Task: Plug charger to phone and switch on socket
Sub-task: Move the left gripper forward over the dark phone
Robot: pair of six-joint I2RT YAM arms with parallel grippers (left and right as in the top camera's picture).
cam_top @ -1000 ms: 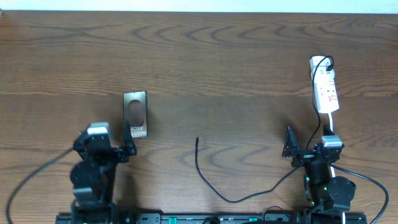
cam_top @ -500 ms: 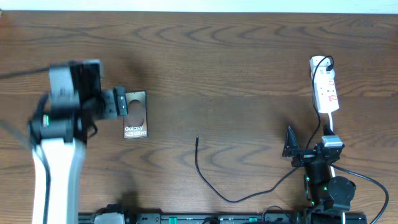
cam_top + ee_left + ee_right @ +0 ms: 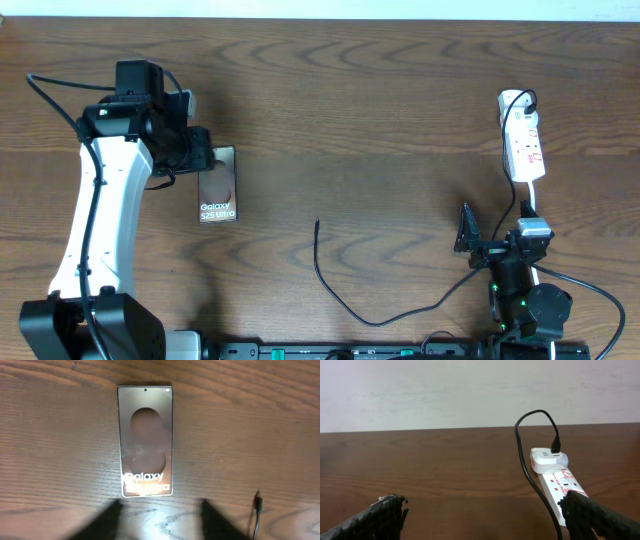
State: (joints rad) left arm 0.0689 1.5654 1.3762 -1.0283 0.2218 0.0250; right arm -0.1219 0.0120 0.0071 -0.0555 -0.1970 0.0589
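The brown wooden worktop (image 3: 380, 90) is seen across all three views, and a pale wall is seen behind it in the right wrist view. The left arm (image 3: 100, 230), with a long white link, is stretched forward on the left side. The left gripper (image 3: 160, 522) is held above the phone. In the left wrist view its two dark fingers are blurred, but they are set clearly apart, wider than the phone, and only bare wood is seen between them; nothing is held.

The right arm (image 3: 520, 290) is folded low at the near right edge. The right gripper (image 3: 490, 520) is opened wide and nothing is held in it.

The socket (image 3: 523, 145), a white power strip, is laid at the far right of the worktop, with a white adapter (image 3: 545, 457) plugged in at its far end. Red marks are printed on it, but this writing is too small to be read.

The phone (image 3: 217, 190) is laid flat on the left half, face up. White letters "Galaxy S25 Ultra" are read on its near end in the overhead view; in the left wrist view only "Galaxy" is clear.

The charger (image 3: 330, 285) is laid near the middle, well apart from the phone, and it is curved toward the right arm. Its plug tip (image 3: 258, 502) is not connected.
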